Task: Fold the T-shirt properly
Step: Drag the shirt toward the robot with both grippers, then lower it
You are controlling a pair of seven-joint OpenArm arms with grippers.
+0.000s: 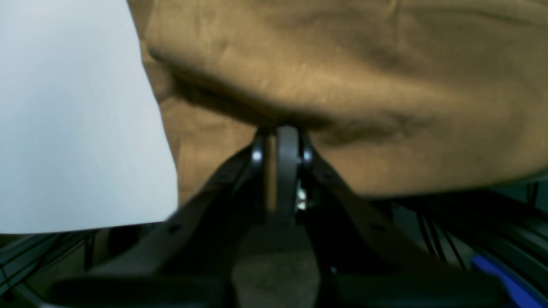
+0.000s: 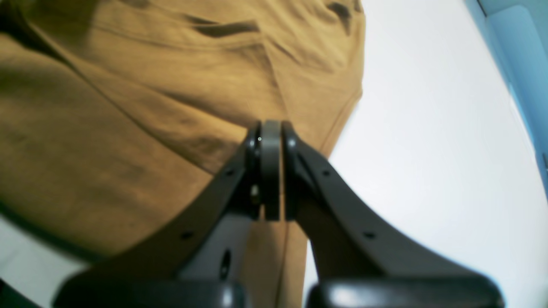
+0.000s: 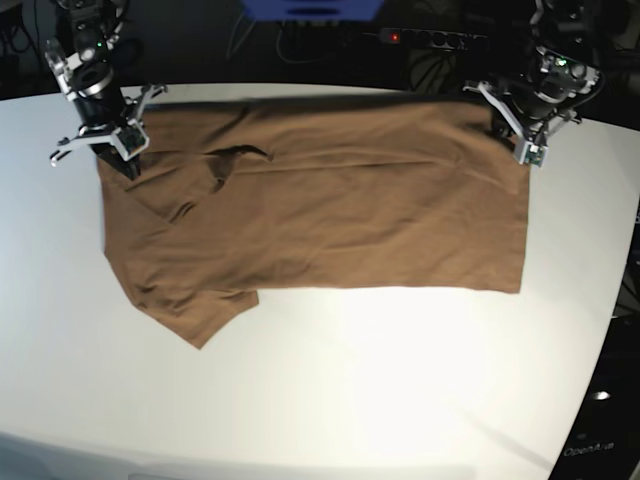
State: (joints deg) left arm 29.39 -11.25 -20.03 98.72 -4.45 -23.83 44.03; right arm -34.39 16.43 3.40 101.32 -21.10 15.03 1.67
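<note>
Both grippers' closed jaws pinching T-shirt

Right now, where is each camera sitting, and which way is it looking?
Left wrist: on the left arm, looking along its shut end effector pinching the shirt at the table edge.
Right wrist: on the right arm, looking along its shut end effector pinching the shirt.
Base: high up, looking down at the table; both arms show.
All three share the shirt.

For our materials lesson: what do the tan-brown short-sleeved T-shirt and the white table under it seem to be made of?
Tan-brown T-shirt: soft woven or knit cloth, probably cotton; matte, creased, draping in folds.
White table: smooth hard surface, possibly laminate or painted board; faint sheen with a bright glare patch.
</note>
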